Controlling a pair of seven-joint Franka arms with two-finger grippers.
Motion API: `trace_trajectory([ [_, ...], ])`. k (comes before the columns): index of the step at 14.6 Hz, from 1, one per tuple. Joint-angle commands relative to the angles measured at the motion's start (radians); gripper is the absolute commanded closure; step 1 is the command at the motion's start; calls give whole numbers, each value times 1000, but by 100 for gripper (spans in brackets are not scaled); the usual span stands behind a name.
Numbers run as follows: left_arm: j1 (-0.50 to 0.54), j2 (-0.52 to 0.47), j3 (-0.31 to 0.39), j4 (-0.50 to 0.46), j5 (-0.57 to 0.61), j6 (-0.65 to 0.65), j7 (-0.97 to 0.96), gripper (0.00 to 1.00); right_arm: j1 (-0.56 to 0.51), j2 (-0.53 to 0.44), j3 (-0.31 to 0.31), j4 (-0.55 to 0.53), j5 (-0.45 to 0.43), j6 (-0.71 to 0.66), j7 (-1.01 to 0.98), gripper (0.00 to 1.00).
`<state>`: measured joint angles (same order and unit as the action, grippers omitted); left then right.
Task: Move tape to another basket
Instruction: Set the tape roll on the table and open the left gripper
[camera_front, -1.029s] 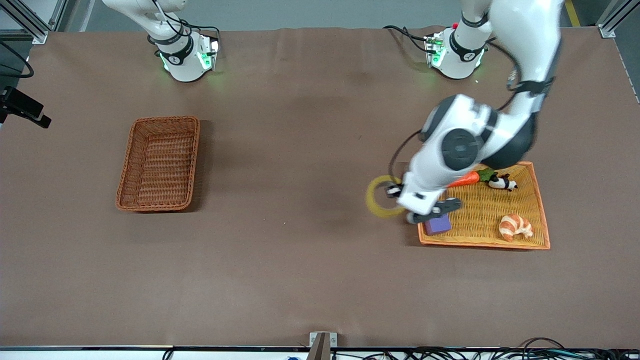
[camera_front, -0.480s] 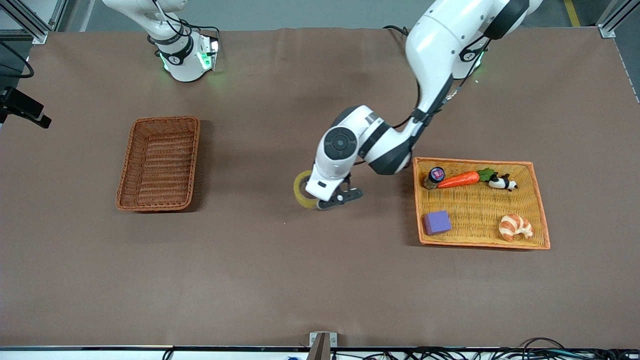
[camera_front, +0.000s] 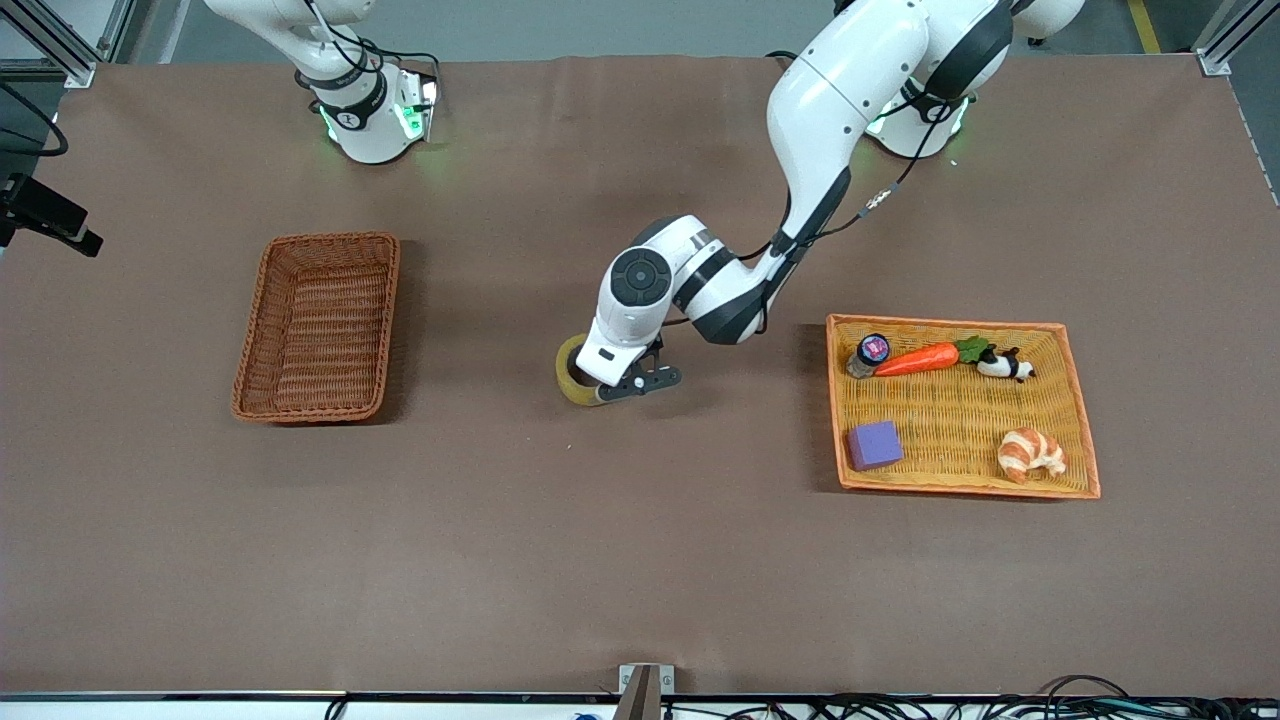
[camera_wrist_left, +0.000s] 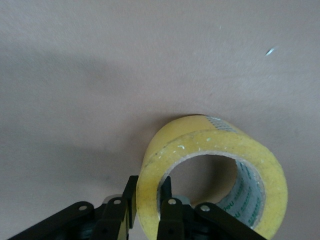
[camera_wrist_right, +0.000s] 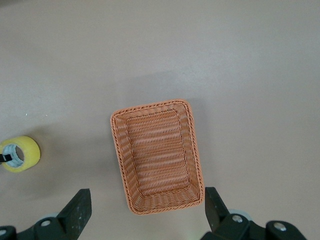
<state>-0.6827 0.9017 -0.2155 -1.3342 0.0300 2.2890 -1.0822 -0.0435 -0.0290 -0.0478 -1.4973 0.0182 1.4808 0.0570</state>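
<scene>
My left gripper (camera_front: 597, 384) is shut on the wall of the yellowish tape roll (camera_front: 572, 372) and holds it over the bare middle of the table. In the left wrist view the tape (camera_wrist_left: 215, 165) is at the lower right, one finger (camera_wrist_left: 131, 192) outside the ring and one inside. The reddish-brown wicker basket (camera_front: 318, 325) stands empty toward the right arm's end; it shows in the right wrist view (camera_wrist_right: 159, 159), along with the tape (camera_wrist_right: 21, 153). My right gripper (camera_wrist_right: 145, 210) is open, high over the basket; its fingertips show at the left edge of the front view.
A light orange woven tray (camera_front: 962, 410) sits toward the left arm's end, holding a carrot (camera_front: 925, 358), a purple block (camera_front: 875, 444), a croissant (camera_front: 1032, 452), a small panda figure (camera_front: 1003, 364) and a small jar (camera_front: 869, 352).
My left gripper has carried the tape from the orange tray's edge across the table toward the reddish-brown basket. The right arm has not moved.
</scene>
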Motion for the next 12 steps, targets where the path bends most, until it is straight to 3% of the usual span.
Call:
trace_trajectory([
  [1,-11,-16,31,35,13,-26,-31,0,-1,-5,0,-4,14,-4,15,0],
  [4,5,-110,106,36,19,-113,-22,0,2,-5,0,-4,14,-4,18,0],
  [7,38,-266,198,30,19,-319,27,0,45,1,9,-14,43,-5,27,0],
  [10,141,-390,222,30,31,-486,88,0,146,30,12,-47,43,33,29,0],
  [12,219,-466,222,29,62,-599,204,0,194,79,58,-49,42,67,30,0],
])
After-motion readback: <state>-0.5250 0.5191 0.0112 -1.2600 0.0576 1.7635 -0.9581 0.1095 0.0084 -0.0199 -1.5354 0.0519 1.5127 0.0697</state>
